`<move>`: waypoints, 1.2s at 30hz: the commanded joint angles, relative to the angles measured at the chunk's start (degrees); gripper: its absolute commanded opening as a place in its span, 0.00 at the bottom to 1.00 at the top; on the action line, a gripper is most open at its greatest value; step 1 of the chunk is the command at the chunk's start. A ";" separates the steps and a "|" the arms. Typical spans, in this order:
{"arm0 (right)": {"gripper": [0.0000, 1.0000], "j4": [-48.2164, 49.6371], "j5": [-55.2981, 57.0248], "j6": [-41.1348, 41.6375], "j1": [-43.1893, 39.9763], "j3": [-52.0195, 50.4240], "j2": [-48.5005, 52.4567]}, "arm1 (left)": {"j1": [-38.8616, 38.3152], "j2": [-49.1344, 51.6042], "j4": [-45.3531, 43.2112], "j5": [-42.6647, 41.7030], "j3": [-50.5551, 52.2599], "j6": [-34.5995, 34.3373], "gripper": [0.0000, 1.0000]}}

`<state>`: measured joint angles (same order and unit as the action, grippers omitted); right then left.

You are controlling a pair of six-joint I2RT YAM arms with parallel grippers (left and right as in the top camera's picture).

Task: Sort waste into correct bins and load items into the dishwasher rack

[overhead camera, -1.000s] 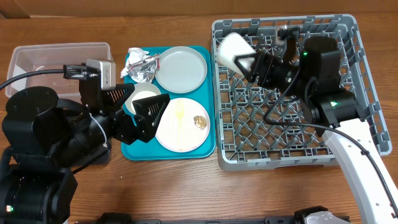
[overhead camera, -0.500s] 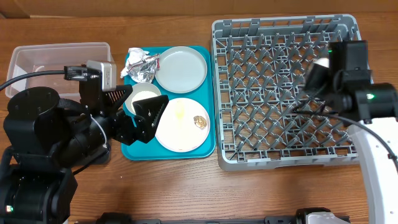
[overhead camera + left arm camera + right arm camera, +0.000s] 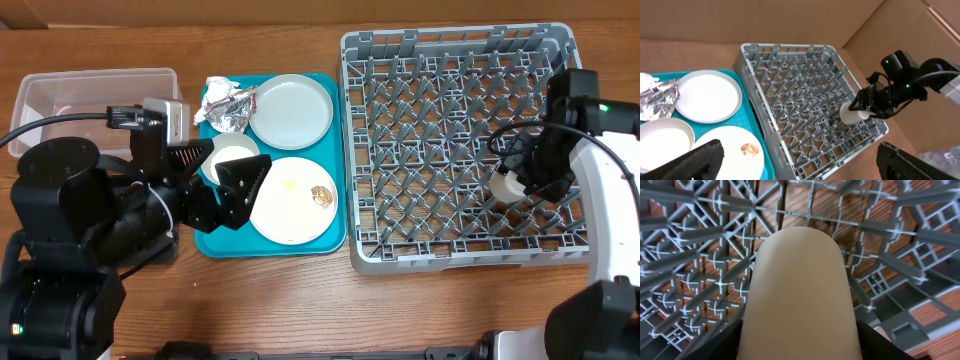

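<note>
My right gripper (image 3: 520, 178) is shut on the white cup (image 3: 503, 184) and holds it low over the right side of the grey dishwasher rack (image 3: 440, 255). The cup fills the right wrist view (image 3: 799, 295) above the rack's pegs (image 3: 700, 240). In the left wrist view the cup (image 3: 853, 113) hangs over the rack's (image 3: 790, 95) right side. My left gripper (image 3: 225, 170) is open and empty over the teal tray (image 3: 335, 240). On the tray lie the pale grey plate (image 3: 291, 110), the whitish-pink plate (image 3: 285, 210) with a brown morsel (image 3: 321, 195), the small bowl (image 3: 236, 155) and the foil wrapper (image 3: 230, 105).
The clear plastic tub (image 3: 60, 90) stands at the far left behind my left arm. Cardboard walls (image 3: 790, 20) rise behind the table. Bare wood (image 3: 300, 310) runs along the front edge.
My right gripper has carried the cup from the rack's far left corner across to its right side and lowered it toward the pegs. The left arm has stayed still.
</note>
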<state>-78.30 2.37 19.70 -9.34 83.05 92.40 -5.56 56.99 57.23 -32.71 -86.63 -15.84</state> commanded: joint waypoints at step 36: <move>0.04 -11.13 -9.68 -1.46 4.31 5.18 -0.83 | 0.35 1.75 1.29 3.30 -1.03 2.58 0.64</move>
<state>-90.39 -8.49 16.47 -5.21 93.32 92.01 -5.56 58.59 58.76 -30.06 -86.63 -13.74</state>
